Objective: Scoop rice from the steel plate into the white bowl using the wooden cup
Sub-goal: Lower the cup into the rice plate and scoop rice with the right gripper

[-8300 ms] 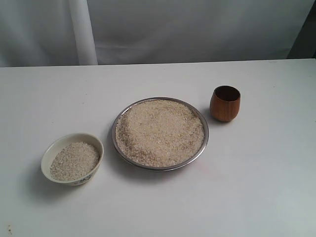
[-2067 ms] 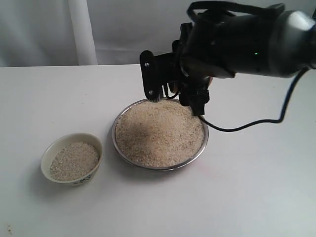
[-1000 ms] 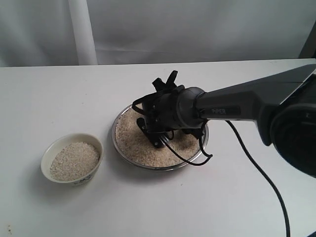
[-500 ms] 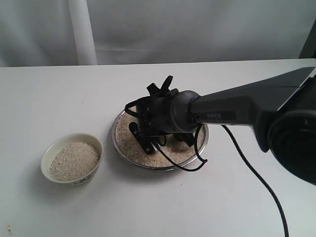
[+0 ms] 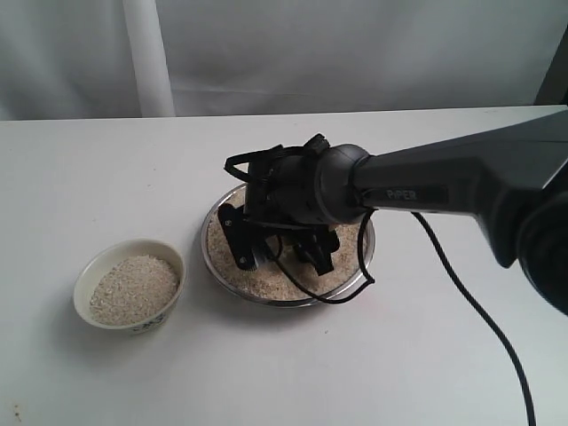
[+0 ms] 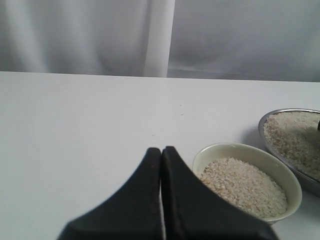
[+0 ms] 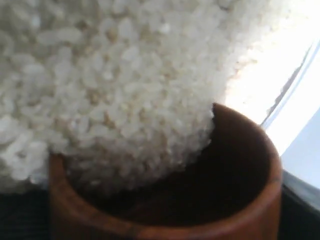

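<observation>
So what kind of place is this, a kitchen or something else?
Probably a robot test bench, not a kitchen: a plain white table, a white curtain behind it, and a cabled black robot arm over the steel plate of rice, beside a white bowl.

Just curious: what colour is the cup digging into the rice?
The cup is reddish-brown wood; clearest in the right wrist view.

White table (image 5: 106, 169) carries two dishes. Steel plate (image 5: 286, 303) stands at centre. White bowl (image 5: 133, 242) stands near it at 8 o'clock, not touching.
</observation>
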